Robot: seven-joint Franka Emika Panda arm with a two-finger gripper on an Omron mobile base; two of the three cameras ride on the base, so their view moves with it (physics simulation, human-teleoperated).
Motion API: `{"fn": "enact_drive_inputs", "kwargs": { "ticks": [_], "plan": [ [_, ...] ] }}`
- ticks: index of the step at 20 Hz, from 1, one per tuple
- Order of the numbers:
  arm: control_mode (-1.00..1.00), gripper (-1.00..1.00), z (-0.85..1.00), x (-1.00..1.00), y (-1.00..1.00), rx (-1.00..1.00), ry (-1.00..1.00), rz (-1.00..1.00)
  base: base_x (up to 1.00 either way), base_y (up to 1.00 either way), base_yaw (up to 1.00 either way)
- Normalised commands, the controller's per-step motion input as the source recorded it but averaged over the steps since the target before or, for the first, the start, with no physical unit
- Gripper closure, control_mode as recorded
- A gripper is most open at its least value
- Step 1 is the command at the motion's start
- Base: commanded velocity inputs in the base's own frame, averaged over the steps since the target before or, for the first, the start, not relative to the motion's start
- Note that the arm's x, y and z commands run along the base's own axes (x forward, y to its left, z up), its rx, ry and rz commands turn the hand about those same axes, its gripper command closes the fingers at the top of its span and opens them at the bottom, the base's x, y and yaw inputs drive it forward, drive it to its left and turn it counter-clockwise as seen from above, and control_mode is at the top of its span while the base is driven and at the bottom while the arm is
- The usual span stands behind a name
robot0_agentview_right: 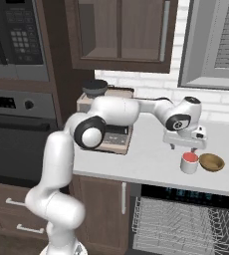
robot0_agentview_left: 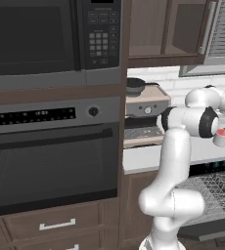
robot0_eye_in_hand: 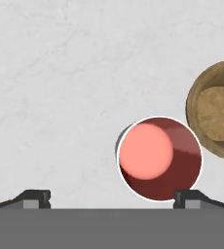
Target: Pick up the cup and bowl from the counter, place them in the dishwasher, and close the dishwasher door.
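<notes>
- Because the cup (robot0_eye_in_hand: 159,158) stands upright on the pale tabletop (robot0_eye_in_hand: 60,87) with its mouth facing up, the tool (robot0_agentview_right: 185,146) hangs above it pointing straight down, which looks like the start of a top-down grasp.
- With its jaws spread wide and nothing between them, the tool holds nothing; in the hand view the right fingertip (robot0_eye_in_hand: 194,198) lies at the cup's rim and the left fingertip (robot0_eye_in_hand: 33,198) is well off to the side, so the cup sits off-centre toward one finger. I judge the hand needs a sideways shift before it descends.
- Just beside the cup is the bowl (robot0_agentview_right: 211,162), their rims close or touching; I cannot tell which. That closeness leaves little room for a finger on the bowl side.
- Below the tabletop edge, the dishwasher (robot0_agentview_right: 186,219) stands open with its wire rack (robot0_agentview_left: 212,193) pulled out, ready to receive both pieces.
- Neither piece is lifted yet, so the task appears to be at its first pick.
</notes>
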Motion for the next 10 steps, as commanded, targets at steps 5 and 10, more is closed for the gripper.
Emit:
{"fn": "enact_drive_inputs", "kwargs": {
  "ticks": [5, 10],
  "plan": [
    [-1.0, -1.0, -0.13, 0.0, -0.04, 0.0, 0.0, 0.01, 0.0, 0.0, 0.0],
    [-1.0, -1.0, -0.38, 0.0, 0.03, 0.0, 0.0, 0.0, 0.0, 0.0, 0.0]
  ]
}}
